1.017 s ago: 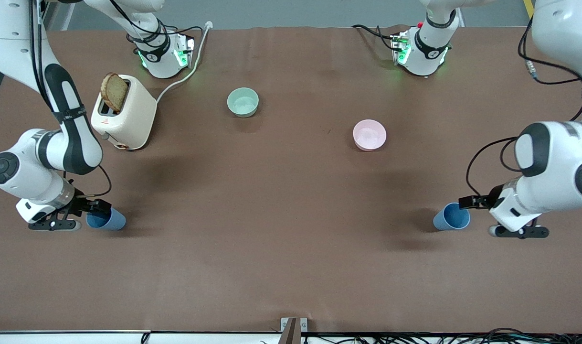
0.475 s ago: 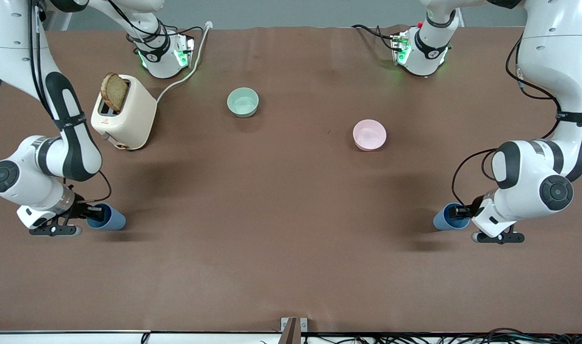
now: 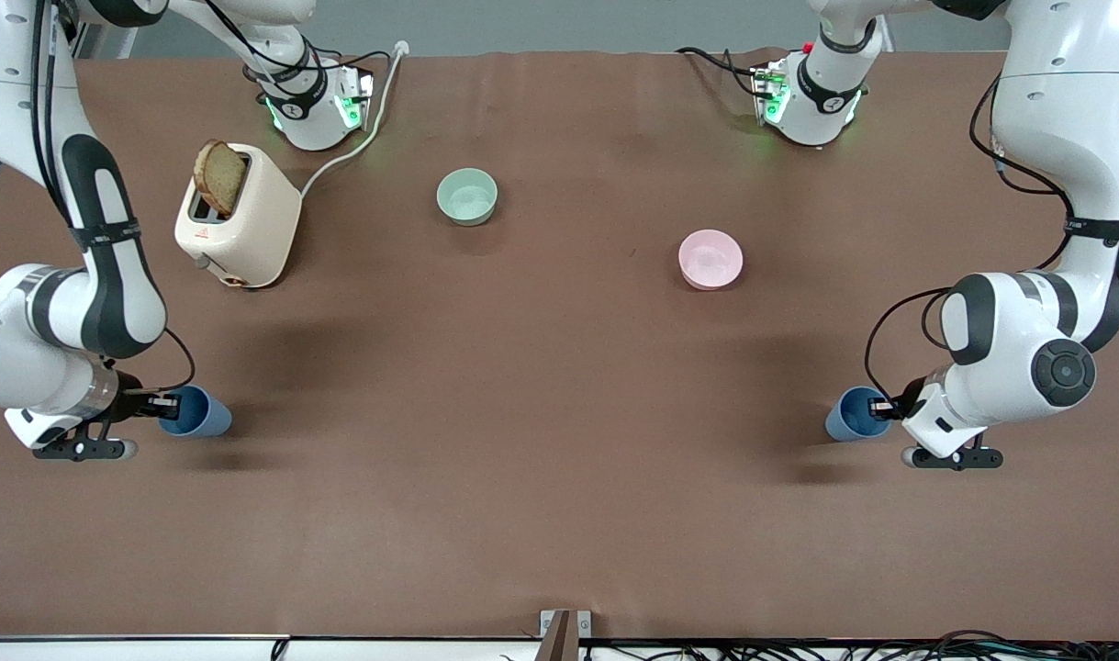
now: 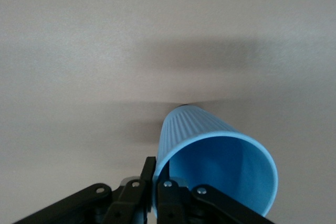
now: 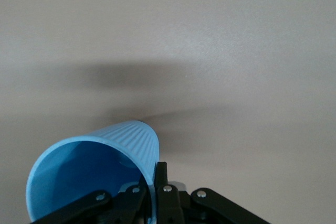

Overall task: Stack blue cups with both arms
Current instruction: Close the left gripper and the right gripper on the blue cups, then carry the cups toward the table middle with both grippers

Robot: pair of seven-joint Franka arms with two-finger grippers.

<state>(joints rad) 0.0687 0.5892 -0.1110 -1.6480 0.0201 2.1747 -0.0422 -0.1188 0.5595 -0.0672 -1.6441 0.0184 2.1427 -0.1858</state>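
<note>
from my console the brown tabletop (image 3: 559,477) filled most of the front view, with both white arms reaching down to its two ends. the right arm (image 3: 82,294) came down past the toaster (image 3: 240,216), which stood toward that arm's end of the tabletop with a slice of brown bread (image 3: 220,176) sticking up out of its slot. the left arm (image 3: 1036,330) bent low at its own end. between them sat the mint-green bowl (image 3: 467,196), farther from the front camera, and the pink bowl (image 3: 710,259), a little nearer and more toward the left arm's end. the right hand (image 3: 155,404) was closed on the rim of one blue cup (image 3: 195,412); in the right wrist view its fingers (image 5: 163,192) pinched the cup wall (image 5: 94,171), one inside the mouth and one outside, and the cup leaned with its mouth toward the camera, its shadow on the surface below. the left hand (image 3: 880,408) gripped the second blue cup (image 3: 855,414) the same way, the fingers (image 4: 157,192) clamped across the ribbed wall (image 4: 215,166) at the rim. i could not tell whether either cup touched the tabletop. the two cups lay well apart, one at each end, both nearer the front camera than the bowls.
</note>
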